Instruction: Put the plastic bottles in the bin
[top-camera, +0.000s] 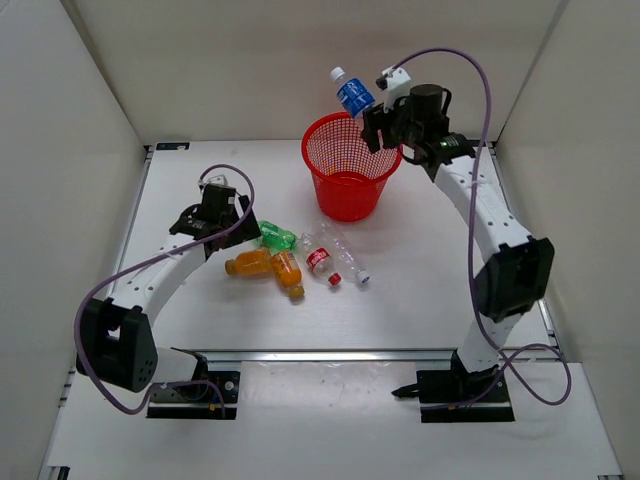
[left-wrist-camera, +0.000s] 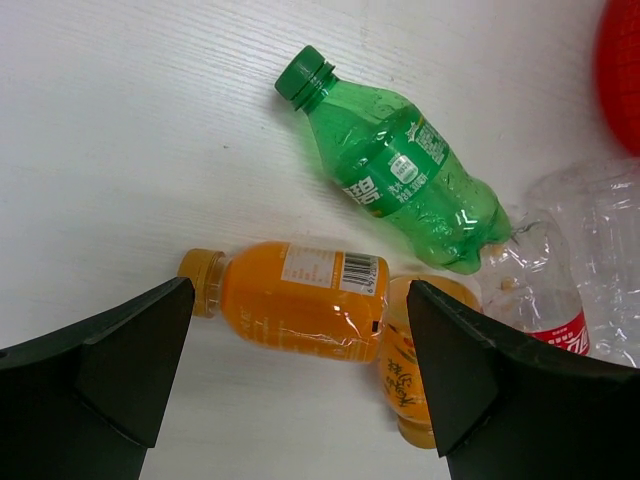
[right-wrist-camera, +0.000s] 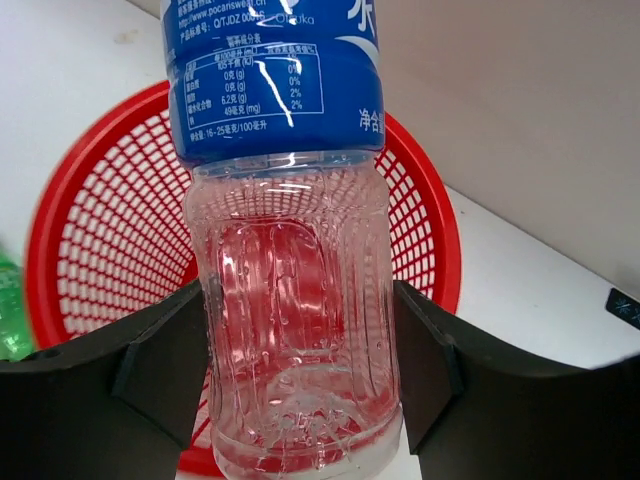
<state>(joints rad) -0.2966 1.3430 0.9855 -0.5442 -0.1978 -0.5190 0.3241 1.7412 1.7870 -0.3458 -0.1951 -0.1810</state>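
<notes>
Closest to us in the left wrist view, the left hand (left-wrist-camera: 300, 335) is spread wide and grasps nothing. Its black fingers (left-wrist-camera: 120, 360) sit at either end of an orange bottle (left-wrist-camera: 295, 300) that lies on the white surface (left-wrist-camera: 120, 130), cap at 9 o'clock, with a barcode on its label. A second orange bottle (left-wrist-camera: 400, 350) touches its base. At 1 o'clock lies the green bottle (left-wrist-camera: 400, 170), cap toward 10 o'clock, with white Chinese lettering we cannot read. At 3 o'clock is a clear bottle with a red label (left-wrist-camera: 560, 320). The red mesh bin (top-camera: 345, 195) stands upright at 1 o'clock from this cluster. Over it, the right hand (right-wrist-camera: 300, 340) is clenched on the clear bottle with the blue label (right-wrist-camera: 290, 250), which carries a Chinese nutrition table and "Otsuka".
</notes>
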